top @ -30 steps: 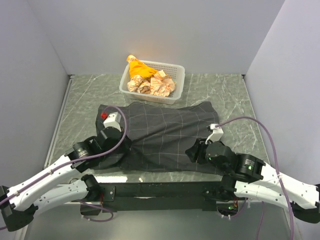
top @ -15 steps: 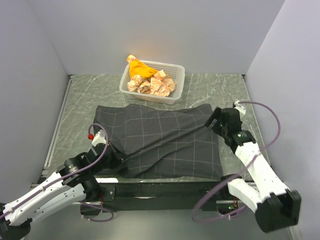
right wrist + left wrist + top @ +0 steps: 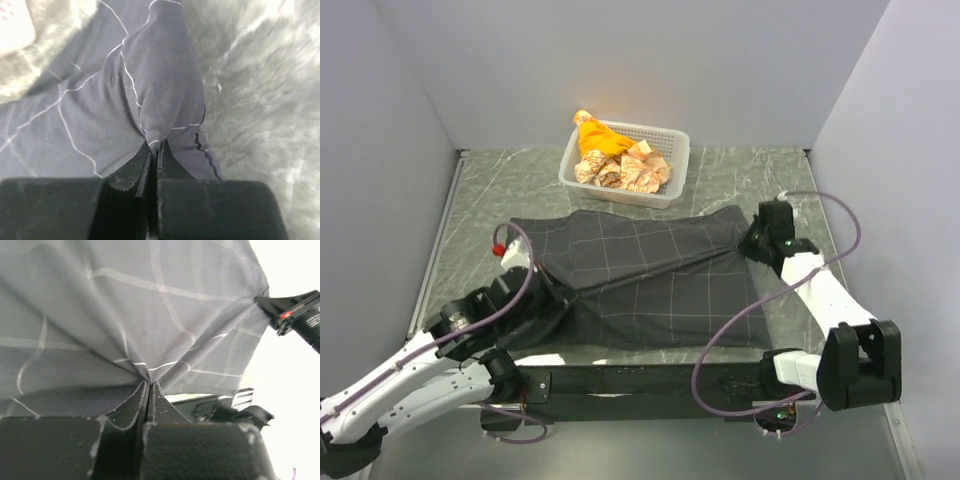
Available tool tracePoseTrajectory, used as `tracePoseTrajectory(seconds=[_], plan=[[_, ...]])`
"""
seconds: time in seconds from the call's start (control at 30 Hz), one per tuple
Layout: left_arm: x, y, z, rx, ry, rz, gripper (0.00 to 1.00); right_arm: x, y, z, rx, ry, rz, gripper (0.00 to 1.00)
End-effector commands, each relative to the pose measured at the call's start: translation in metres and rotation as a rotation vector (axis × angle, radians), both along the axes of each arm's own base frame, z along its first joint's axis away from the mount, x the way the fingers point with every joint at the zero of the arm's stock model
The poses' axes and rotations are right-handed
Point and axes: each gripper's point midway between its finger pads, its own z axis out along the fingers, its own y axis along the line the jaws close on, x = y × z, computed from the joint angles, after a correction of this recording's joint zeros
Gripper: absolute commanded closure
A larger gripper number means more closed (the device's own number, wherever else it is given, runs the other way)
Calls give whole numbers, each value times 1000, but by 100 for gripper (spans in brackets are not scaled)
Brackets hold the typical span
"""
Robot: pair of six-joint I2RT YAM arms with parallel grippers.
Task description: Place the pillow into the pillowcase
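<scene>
The dark grey checked pillowcase [image 3: 650, 285] lies spread across the middle of the table. My left gripper [image 3: 563, 297] is shut on a pinch of its fabric near the front left, and the cloth [image 3: 150, 315] pulls taut away from the closed tips [image 3: 148, 384]. My right gripper [image 3: 752, 244] is shut on the far right corner of the pillowcase [image 3: 160, 95], the fabric bunched between the closed tips [image 3: 156, 145]. A crease runs between the two grips. The pillow is out of view.
A white basket [image 3: 672, 170] with crumpled paper and an orange cloth [image 3: 597, 138] stands at the back centre, just beyond the pillowcase. Grey walls close in left, back and right. The marble tabletop [image 3: 480, 210] shows around the cloth.
The right arm swung from the front right edge of the pillowcase out to its far right corner and closed on it. The left gripper kept its pinch and shifted slightly; the cloth now pulls taut.
</scene>
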Motion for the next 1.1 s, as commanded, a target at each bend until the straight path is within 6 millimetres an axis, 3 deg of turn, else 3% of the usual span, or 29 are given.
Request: tracePoseTrajectory(seconds=[0.0, 0.03, 0.1, 0.17, 0.2, 0.27, 0.33, 0.37, 0.4, 0.47, 0.5, 0.57, 0.6, 0.73, 0.83, 0.93, 1.07], plan=[[18, 5, 58, 40, -158, 7, 99, 20, -35, 138, -173, -264, -69, 100], [20, 7, 64, 42, -173, 17, 99, 17, -39, 163, -191, -281, -79, 100], [20, 8, 63, 40, -174, 20, 99, 17, -34, 168, -211, -272, -58, 100], [18, 7, 54, 39, -155, 13, 99, 20, -25, 139, -226, -213, -33, 95], [17, 6, 52, 31, -152, 9, 99, 23, -18, 125, -230, -201, -16, 87], [12, 0, 33, 29, -104, -21, 99, 15, -3, 71, -241, -98, 28, 77], [8, -5, 12, 31, -62, -44, 99, 6, 0, 30, -225, -48, 48, 58], [5, -8, 7, 28, -46, -59, 99, 2, 0, 21, -222, -37, 51, 51], [3, -9, 0, 33, -30, -66, 99, -1, -1, 16, -227, -33, 49, 36], [2, -11, -8, 36, -22, -83, 85, -6, -8, 13, -247, -33, 34, 24], [3, -12, -8, 39, -22, -85, 60, -7, -8, 18, -250, -44, 35, 16], [9, -10, 4, 44, -54, -67, 49, -9, -13, 31, -249, -73, 19, 11], [14, -7, 8, 59, -69, -45, 34, -9, -16, 34, -251, -81, 9, 7], [38, 1, 47, 92, -166, 18, 30, -14, -19, 33, -179, -100, 4, 7], [66, 8, 53, 171, -195, 64, 31, -15, -13, 30, -124, -125, 15, 10], [94, 14, 35, 280, -177, 98, 25, -16, -2, 10, -79, -78, 52, 13], [119, -4, -2, 336, -113, 37, 13, -13, 13, -13, -18, -44, 90, 20]])
